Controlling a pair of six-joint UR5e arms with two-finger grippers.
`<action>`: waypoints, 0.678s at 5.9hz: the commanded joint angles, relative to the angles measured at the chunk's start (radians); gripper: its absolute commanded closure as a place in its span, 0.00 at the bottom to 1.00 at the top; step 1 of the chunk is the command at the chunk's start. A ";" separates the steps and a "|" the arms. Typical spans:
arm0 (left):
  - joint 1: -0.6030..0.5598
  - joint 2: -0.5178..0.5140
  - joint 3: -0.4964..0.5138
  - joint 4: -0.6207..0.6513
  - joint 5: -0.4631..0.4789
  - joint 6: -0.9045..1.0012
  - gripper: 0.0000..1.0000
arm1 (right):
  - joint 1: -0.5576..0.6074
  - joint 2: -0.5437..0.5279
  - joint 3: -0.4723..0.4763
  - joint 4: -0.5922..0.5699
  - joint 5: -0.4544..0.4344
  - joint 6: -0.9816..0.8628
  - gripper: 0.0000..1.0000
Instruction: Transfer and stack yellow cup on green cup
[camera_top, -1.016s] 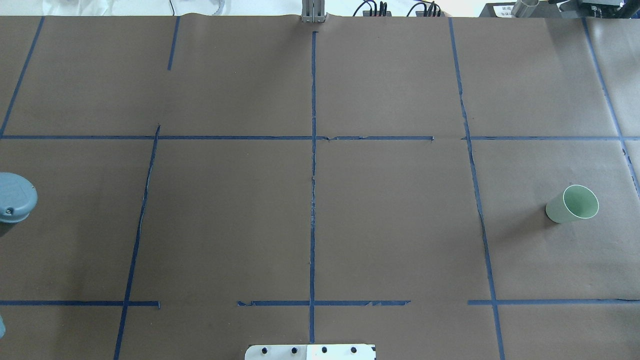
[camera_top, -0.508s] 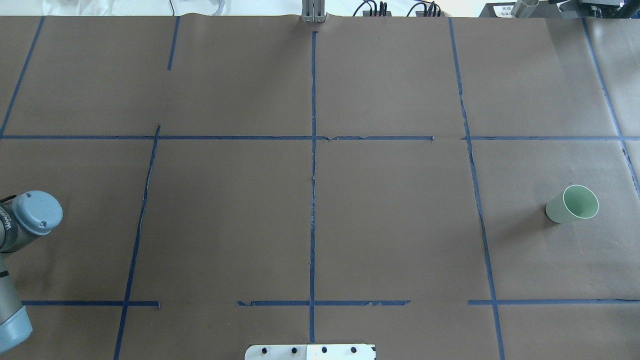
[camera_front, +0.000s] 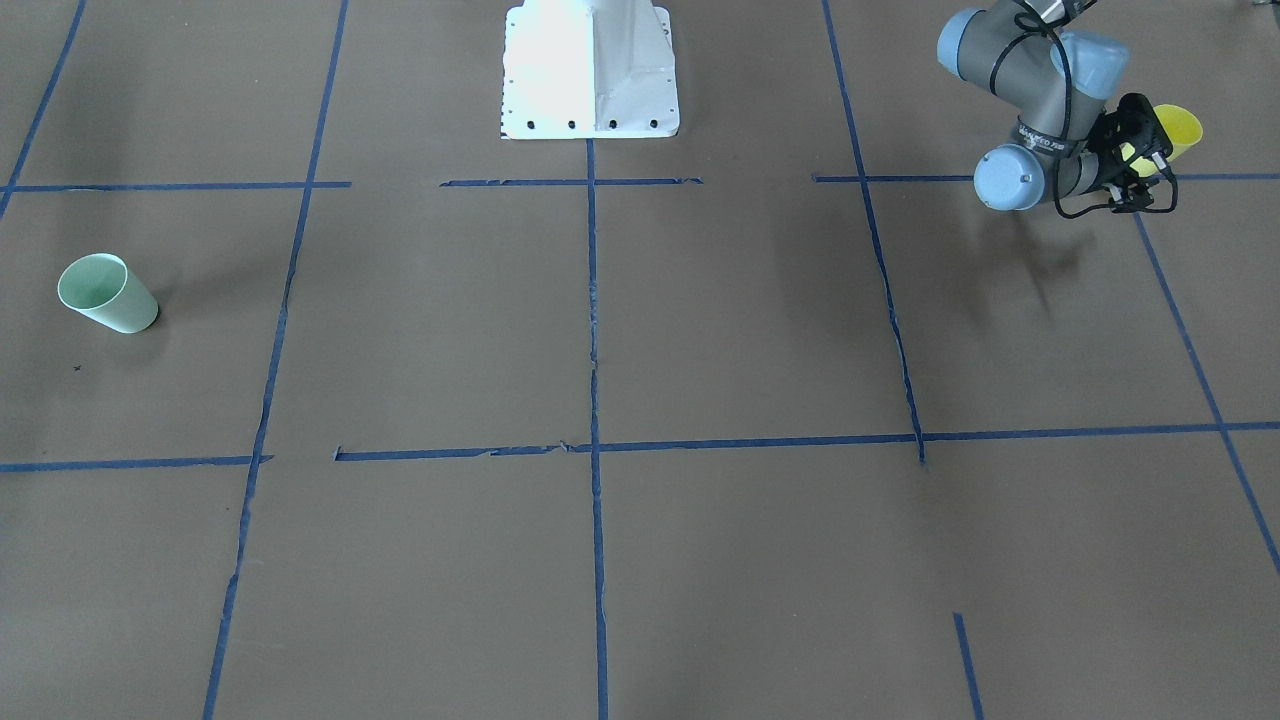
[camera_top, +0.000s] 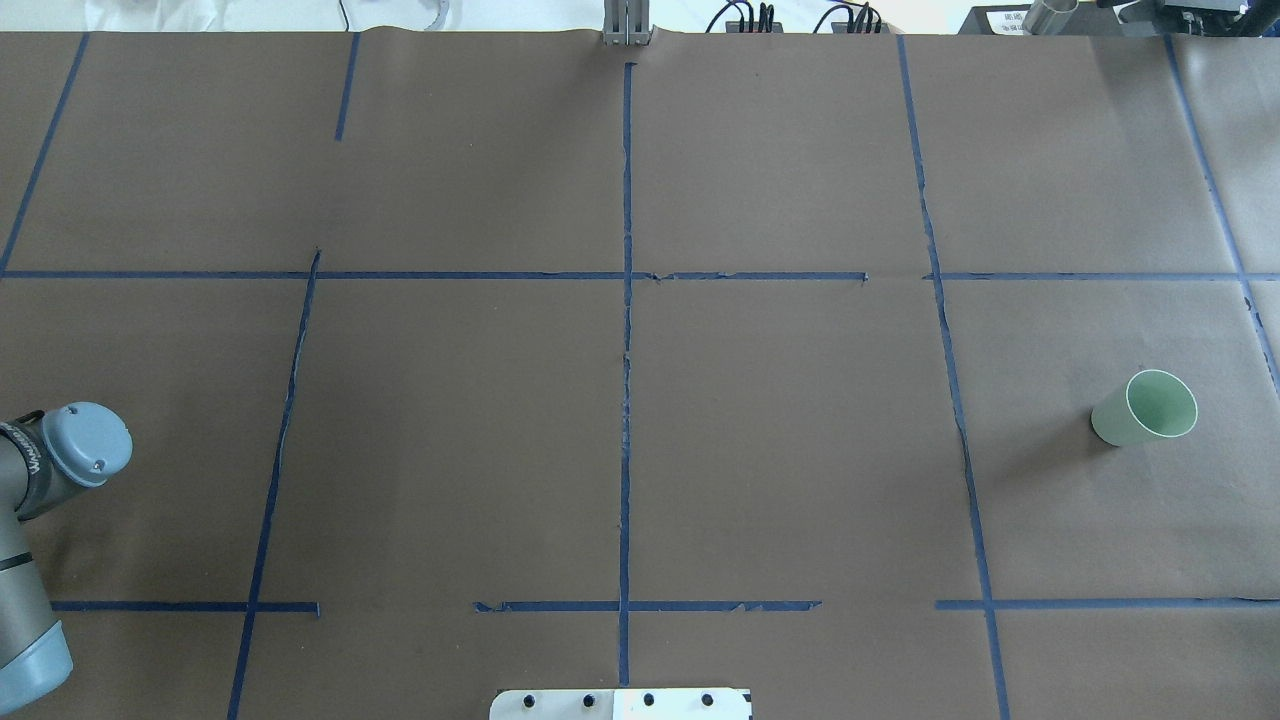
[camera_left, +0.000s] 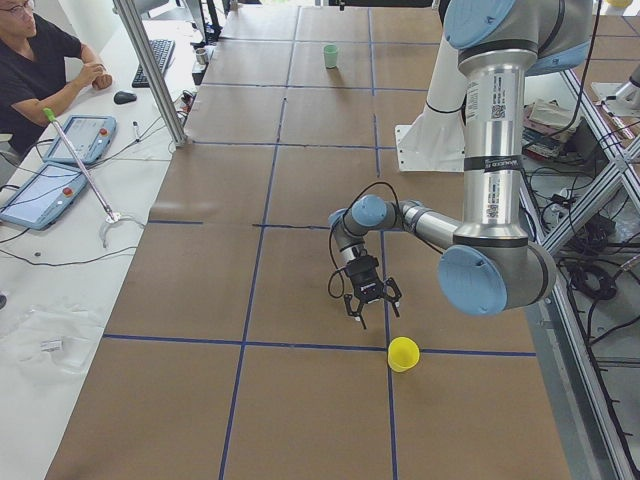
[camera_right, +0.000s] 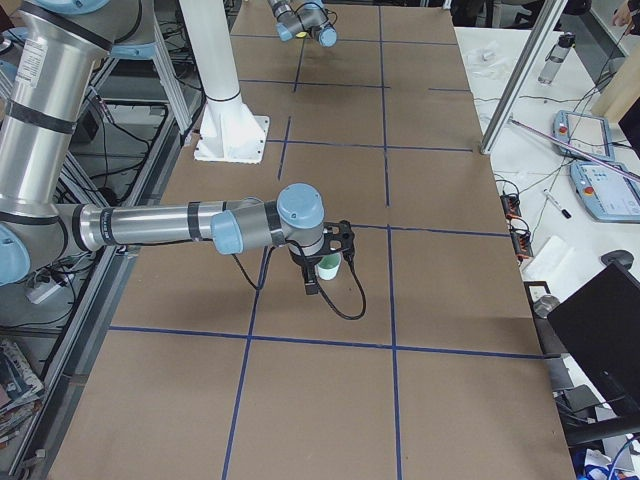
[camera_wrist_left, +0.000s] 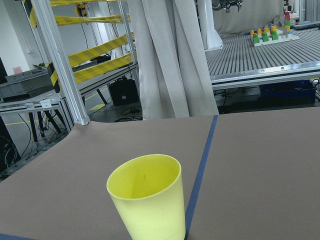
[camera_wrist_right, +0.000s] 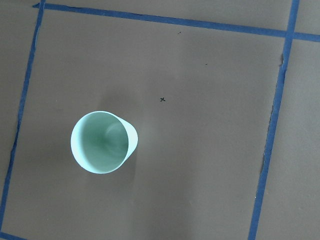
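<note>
The left end effector (camera_left: 372, 308), fingers spread wide, hangs beside the small bright yellow tapered plastic cup (camera_wrist_left: 147, 200) upright at the left end of the bench (camera_top: 800, 450) (the pale mint-green plastic cup (camera_top: 1145, 410) stands far right) and should centre on it before closing gently.

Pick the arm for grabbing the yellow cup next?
Left. The left gripper is open beside the upright yellow cup. The right gripper sits by the green cup at the table's other end.

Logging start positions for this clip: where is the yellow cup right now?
The yellow cup stands upright at the left end of the table, beside a blue tape line in the exterior left view, just beyond the left hand, which is not touching it.
</note>
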 joint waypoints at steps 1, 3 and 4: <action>0.008 -0.002 0.077 -0.013 0.000 -0.048 0.00 | 0.000 0.000 0.001 0.002 0.000 0.000 0.00; 0.008 0.001 0.081 -0.029 -0.009 -0.080 0.00 | -0.005 0.008 0.003 0.002 0.000 0.000 0.00; 0.006 0.009 0.084 -0.027 -0.049 -0.082 0.00 | -0.006 0.008 0.006 0.005 0.000 0.000 0.00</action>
